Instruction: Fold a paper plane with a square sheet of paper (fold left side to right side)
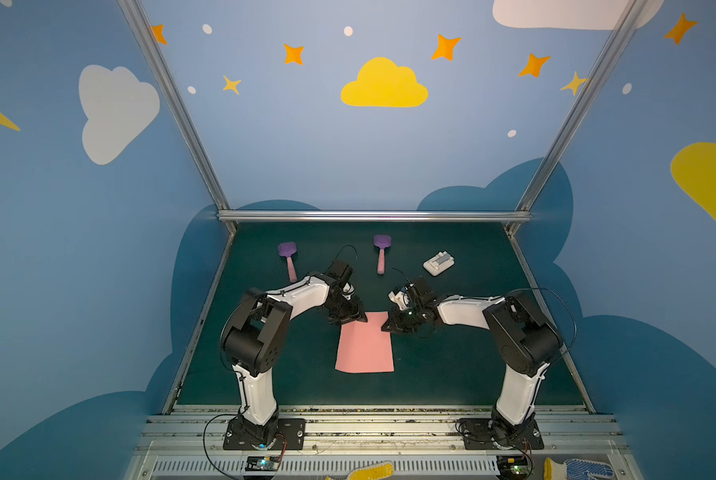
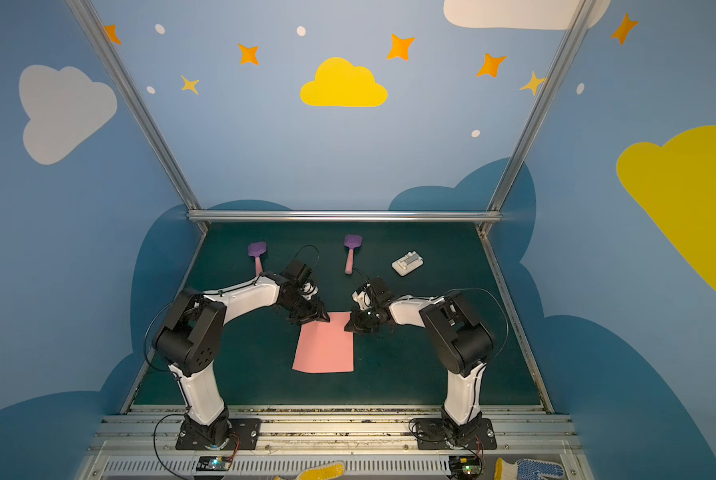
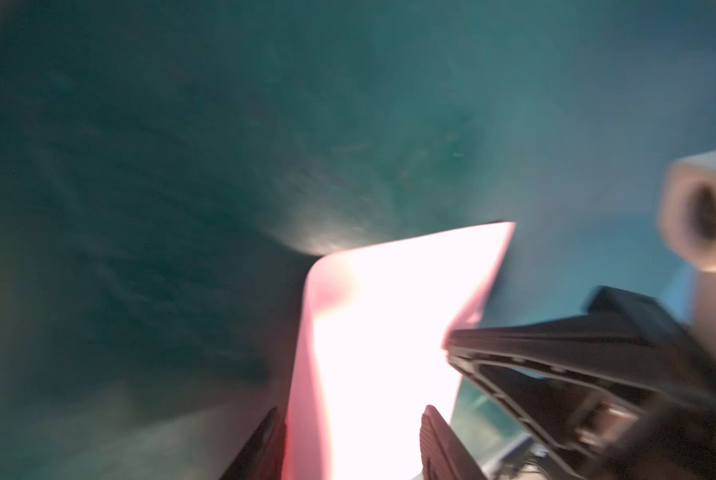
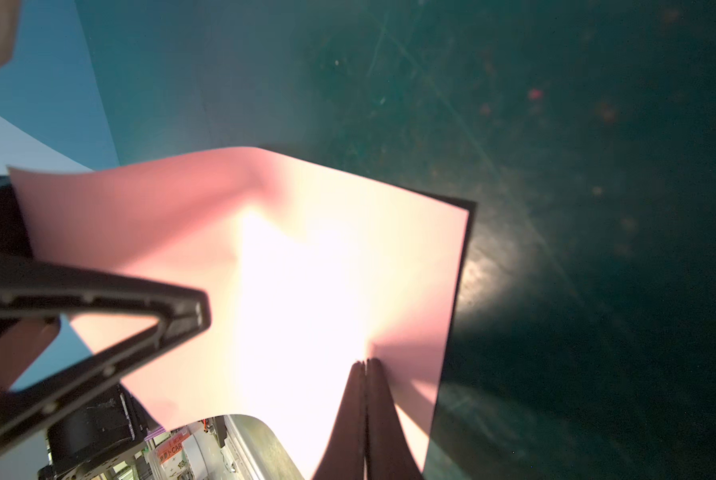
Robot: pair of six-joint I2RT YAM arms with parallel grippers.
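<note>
The square sheet of paper (image 1: pixel 364 349) (image 2: pixel 325 349) is salmon pink and shows as an upright rectangle on the green mat in both top views. No paper plane shape is in view. My left gripper (image 1: pixel 358 319) (image 3: pixel 352 415) is at the sheet's far left corner, jaws apart, and a raised, glaring strip of the paper (image 3: pixel 381 332) stands between its fingers (image 3: pixel 439 444). My right gripper (image 1: pixel 387 328) (image 4: pixel 365 363) is at the far right corner, shut, its tips resting on top of the paper (image 4: pixel 306 257) near the edge. The sheet curls up toward the left gripper.
Two purple spatulas with pink handles (image 1: pixel 288 259) (image 1: pixel 382 251) lie behind the arms. A small white block (image 1: pixel 439 262) sits at the back right. An aluminium rail (image 1: pixel 372 215) bounds the mat's far edge. Gloves (image 1: pixel 368 471) lie at the near edge.
</note>
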